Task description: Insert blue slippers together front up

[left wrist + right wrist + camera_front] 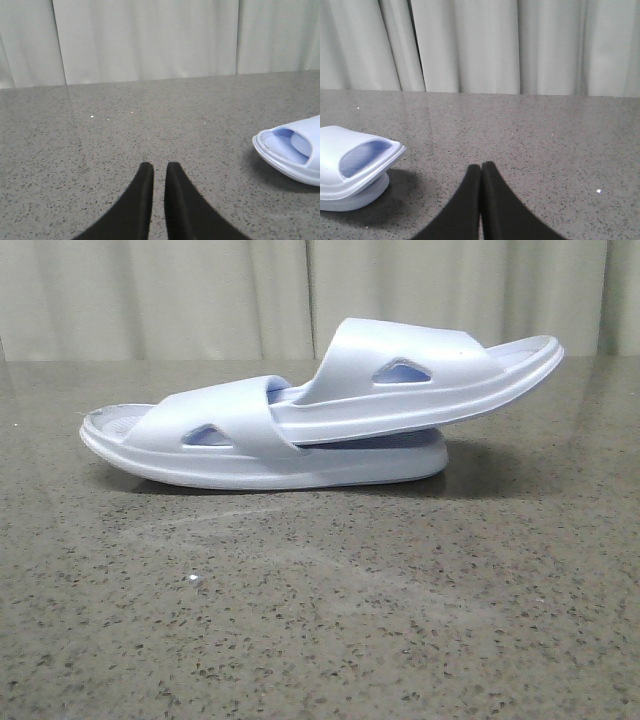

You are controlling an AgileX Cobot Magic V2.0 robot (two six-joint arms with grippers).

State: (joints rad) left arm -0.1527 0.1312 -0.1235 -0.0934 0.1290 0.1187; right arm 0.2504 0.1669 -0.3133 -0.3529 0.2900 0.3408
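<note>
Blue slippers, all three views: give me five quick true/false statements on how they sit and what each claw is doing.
1. One of the blue slippers has its end tucked under the strap of the other. True.
2. The slippers lie side by side, apart. False: the upper one rests on the lower one, tilted up to the right.
3. The left claw grips a slipper. False: it holds nothing, fingers nearly together over the table.
4. The right claw is shut and empty. True.
5. Each strap has a triangular side hole. True.
</note>
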